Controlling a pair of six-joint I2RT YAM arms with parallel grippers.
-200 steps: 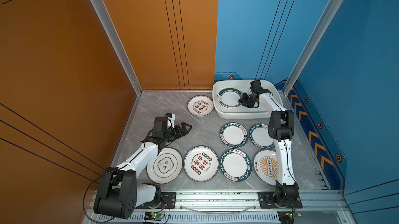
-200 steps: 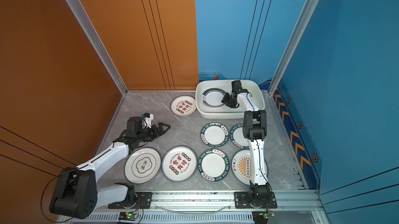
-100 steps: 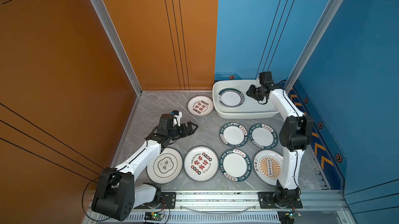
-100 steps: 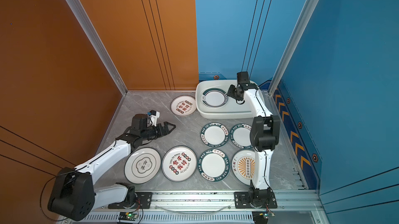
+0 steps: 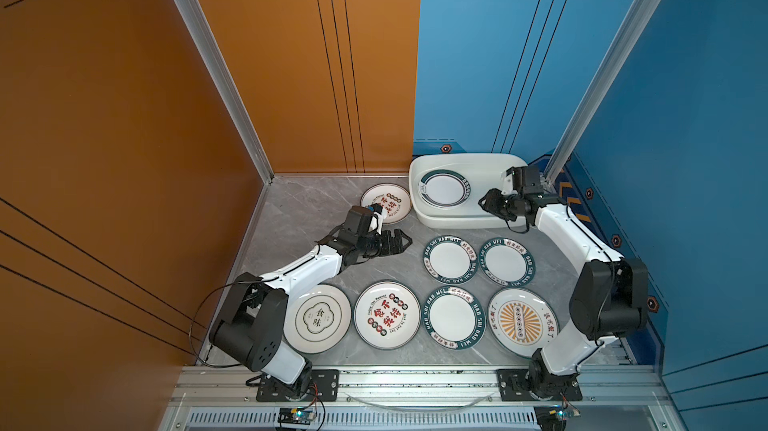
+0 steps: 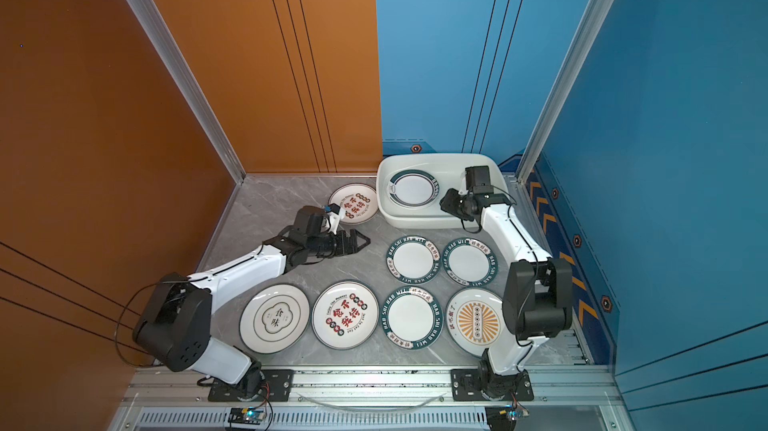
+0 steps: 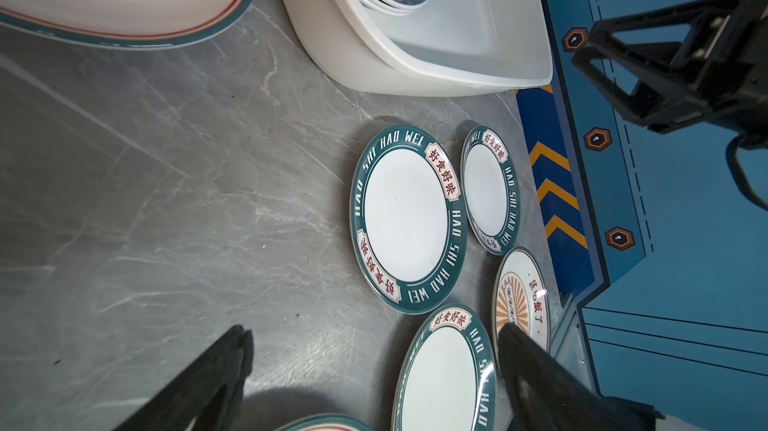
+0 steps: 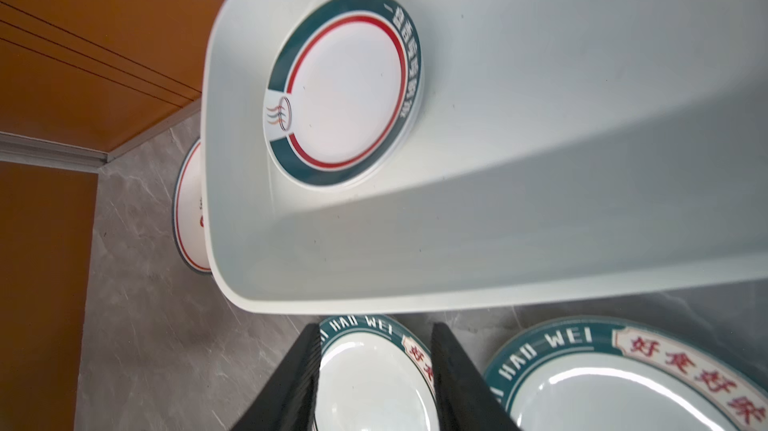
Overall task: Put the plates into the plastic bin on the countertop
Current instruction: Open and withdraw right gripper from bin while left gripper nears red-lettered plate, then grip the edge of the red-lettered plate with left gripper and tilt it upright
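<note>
Bright, even overhead light; both top views sharp. Soft, faint shadows on the countertop (image 5: 307,200). Glare streaks on the near plates (image 8: 615,400) in the right wrist view, plastic bin (image 8: 540,158) rim slightly blurred. Wrist views wide-angle, edges stretched.

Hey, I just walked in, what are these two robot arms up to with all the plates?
Two arms are filling the white bin. A small stack already lies inside; seven plates lie flat on the countertop. Both claws are open and empty: the left claw hovers over bare countertop beside the teal-rimmed plates, and the right claw hangs at the bin's near edge.
</note>
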